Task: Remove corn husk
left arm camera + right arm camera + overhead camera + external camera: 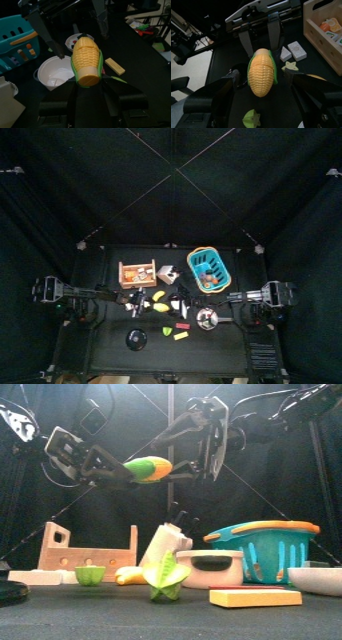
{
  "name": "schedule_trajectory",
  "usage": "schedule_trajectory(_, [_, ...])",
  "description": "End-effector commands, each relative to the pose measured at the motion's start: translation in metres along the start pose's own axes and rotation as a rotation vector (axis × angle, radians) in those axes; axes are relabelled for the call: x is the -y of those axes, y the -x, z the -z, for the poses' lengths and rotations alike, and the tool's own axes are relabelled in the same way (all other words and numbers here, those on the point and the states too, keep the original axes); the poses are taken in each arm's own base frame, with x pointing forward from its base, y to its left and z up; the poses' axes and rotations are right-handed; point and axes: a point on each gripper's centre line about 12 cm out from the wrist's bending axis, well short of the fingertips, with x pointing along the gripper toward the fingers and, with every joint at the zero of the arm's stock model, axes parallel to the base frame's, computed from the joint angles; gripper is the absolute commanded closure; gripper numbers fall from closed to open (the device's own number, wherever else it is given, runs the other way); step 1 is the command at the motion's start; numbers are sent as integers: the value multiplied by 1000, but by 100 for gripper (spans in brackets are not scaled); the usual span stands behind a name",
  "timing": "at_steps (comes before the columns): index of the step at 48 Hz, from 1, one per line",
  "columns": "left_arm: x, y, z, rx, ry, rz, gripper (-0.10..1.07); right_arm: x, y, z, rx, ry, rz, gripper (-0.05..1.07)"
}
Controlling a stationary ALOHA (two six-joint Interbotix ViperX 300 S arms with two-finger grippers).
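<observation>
The yellow corn cob (85,57) hangs in the air over the table, with my left gripper (89,83) shut on its lower end. The corn husk (101,61) still hugs the cob's sides as thin light-green leaves (252,63). My right gripper (264,93) faces the cob's free end, its jaws open wide on either side and touching nothing. In the front view the cob (147,469) sits between the left gripper (127,472) and the right gripper (201,449), high above the table things.
Below stand a blue basket (261,544), a white bowl (211,570), a wooden rack (87,549), a small green star fruit half and a yellow block (254,597). A loose green star fruit half lies at the front.
</observation>
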Motion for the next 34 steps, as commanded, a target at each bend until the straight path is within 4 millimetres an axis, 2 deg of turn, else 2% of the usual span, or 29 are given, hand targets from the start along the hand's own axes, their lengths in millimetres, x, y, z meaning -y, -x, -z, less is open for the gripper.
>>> schedule_trajectory(1, [-2, 0, -9, 37, -19, -7, 36, -6, 6, -14, 39, 1, -13, 2])
schedule_trajectory(34, [-5, -1, -13, 53, -6, -27, 36, -1, -5, -11, 25, 3, -3, 2])
